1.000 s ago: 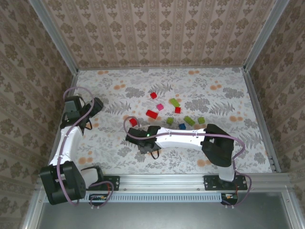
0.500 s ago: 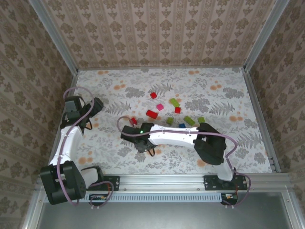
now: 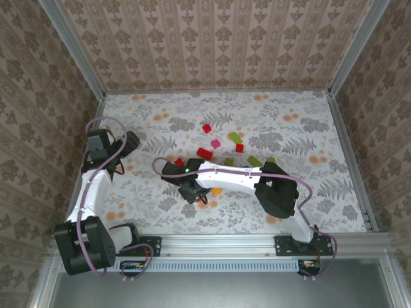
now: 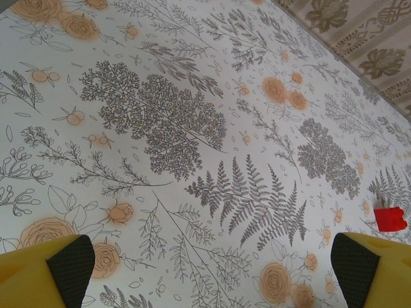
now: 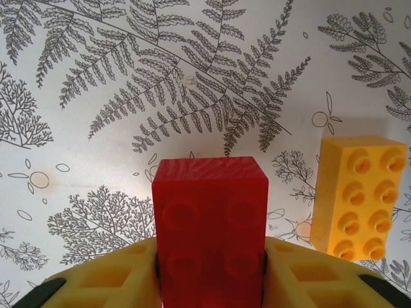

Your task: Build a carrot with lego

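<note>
My right gripper is shut on a red lego brick, studs facing the camera, held just above the floral table. A yellow brick lies flat to its right, apart from it. From above, the right gripper is at the table's near middle, and the yellow brick lies beside it. More loose lego lies beyond: red bricks, a magenta one and green ones. My left gripper stands open and empty at the left; in its wrist view the gripper hangs over bare table, with a red brick at the right.
The right arm's white link stretches across the near middle of the table and covers some bricks. Patterned walls close off the table on the left, back and right. A metal rail runs along the near edge.
The right arm has swung left with the red brick still in its grip. It now covers the blue brick, and a yellow brick shows beside the gripper. The left arm has stayed still.
</note>
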{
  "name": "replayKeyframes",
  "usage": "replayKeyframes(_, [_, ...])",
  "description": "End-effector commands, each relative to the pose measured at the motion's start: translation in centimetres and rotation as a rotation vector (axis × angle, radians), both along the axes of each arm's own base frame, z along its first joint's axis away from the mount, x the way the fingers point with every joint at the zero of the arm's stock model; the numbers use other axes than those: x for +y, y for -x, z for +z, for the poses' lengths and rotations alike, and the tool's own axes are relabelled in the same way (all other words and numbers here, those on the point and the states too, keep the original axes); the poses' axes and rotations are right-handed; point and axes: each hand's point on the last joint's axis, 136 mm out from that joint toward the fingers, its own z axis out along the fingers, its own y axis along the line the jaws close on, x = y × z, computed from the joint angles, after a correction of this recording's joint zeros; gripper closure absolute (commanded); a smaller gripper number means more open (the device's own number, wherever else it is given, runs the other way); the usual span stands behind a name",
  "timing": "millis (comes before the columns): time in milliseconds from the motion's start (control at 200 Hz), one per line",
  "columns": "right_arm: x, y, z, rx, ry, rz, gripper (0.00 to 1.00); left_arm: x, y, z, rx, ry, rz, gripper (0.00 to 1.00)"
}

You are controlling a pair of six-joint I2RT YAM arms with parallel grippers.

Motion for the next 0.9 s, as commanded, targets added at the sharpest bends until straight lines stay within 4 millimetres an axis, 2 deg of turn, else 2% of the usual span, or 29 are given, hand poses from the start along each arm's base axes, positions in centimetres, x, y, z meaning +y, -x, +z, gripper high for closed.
replayKeyframes(0, [-2.0,0.9,-2.9,0.091,0.098,0.029,0.61,-0.1,-0.7,1.1,-0.021,0.016,-0.002,0.01])
replayKeyframes(365, [-1.7,-0.4,0.5,0.036,-0.013,-0.007,0.61,-0.1,-0.9,1.0,-0.018,0.018,-0.006,0.01])
replayKeyframes(895, [-1.1,-0.7,2.8,0.023,-0.073,0.033,0.61,-0.2,-0.9,1.1,-0.021,0.019,-0.01,0.01])
